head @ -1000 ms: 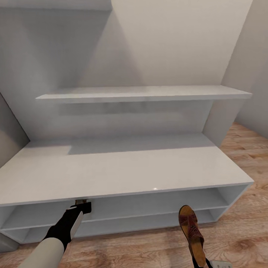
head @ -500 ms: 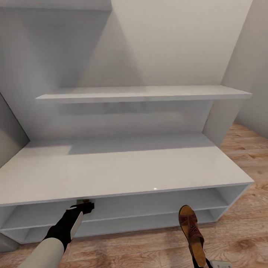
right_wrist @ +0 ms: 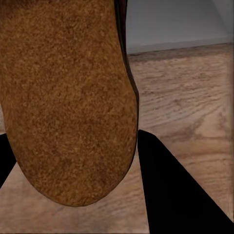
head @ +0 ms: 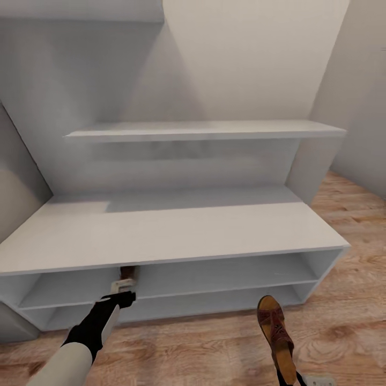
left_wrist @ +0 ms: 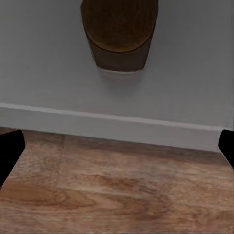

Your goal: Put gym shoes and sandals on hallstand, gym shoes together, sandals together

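Observation:
The pale grey hallstand point(head: 177, 233) stands in front of me on the wood corridor floor point(head: 214, 348). One brown sandal point(head: 127, 272) lies on its upper open shelf; in the left wrist view the sandal's heel point(left_wrist: 119, 34) rests on the grey shelf. My left gripper point(head: 124, 296) is open just in front of that shelf edge, apart from the sandal, its fingertips point(left_wrist: 9, 151) spread wide. My right gripper point(head: 289, 379) is shut on the other sandal point(head: 276, 332), held above the floor, its tan sole point(right_wrist: 68, 107) between the fingers. The gym shoes are out of view.
A floating shelf point(head: 203, 130) hangs on the tall grey back panel above the bench top. The lower open shelf point(head: 214, 305) sits near the floor. Walls close in on both sides, with wood floor stretching to the right point(head: 354, 225).
The whole view has shifted, so the camera moved back from the rack. The sandal on the shelf now shows beyond the left gripper, which has drawn back from under the bench top.

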Tool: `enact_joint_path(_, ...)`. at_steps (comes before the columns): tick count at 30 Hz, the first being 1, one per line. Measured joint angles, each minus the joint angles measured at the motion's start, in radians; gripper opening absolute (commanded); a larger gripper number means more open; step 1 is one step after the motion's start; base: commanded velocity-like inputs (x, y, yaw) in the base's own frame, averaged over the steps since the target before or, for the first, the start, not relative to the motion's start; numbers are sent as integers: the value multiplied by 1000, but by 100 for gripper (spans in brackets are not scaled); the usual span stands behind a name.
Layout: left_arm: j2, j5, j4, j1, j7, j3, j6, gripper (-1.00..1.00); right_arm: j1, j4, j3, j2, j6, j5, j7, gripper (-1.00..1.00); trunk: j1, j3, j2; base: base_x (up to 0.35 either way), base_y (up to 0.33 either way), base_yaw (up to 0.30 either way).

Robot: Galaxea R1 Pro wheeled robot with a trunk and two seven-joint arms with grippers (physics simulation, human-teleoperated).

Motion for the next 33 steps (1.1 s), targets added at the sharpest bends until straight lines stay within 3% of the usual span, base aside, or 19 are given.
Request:
enact_joint_path(17,4,-1,2,7,-2,0,-19,100,0,0,1,0,0,0,0,-100,0,0,0,-333,52,0)
enact_joint_path(20,10,-3,6,63,-7,1,-105,100,0,1,1,0,0,0,0,-100,0,0,0,-306,175,0)
enact_joint_path(27,41,-2,10,157,-47,2,-207,100,0,2,2,0,0,0,0,-100,0,0,0,-284,209,0)
enact_joint_path(29,66,2,14,197,-94,7,-258,100,0,3,2,1,0,1,0,-100,0,0,0,-253,230,0)
enact_joint_path(30,95,4,17,240,-156,9,-313,100,0,3,1,1,0,0,0,-100,0,0,0,-230,240,0)
enact_joint_path(33,118,6,18,290,-207,18,-364,100,0,3,2,2,0,0,0,-100,0,0,0,-212,251,0)
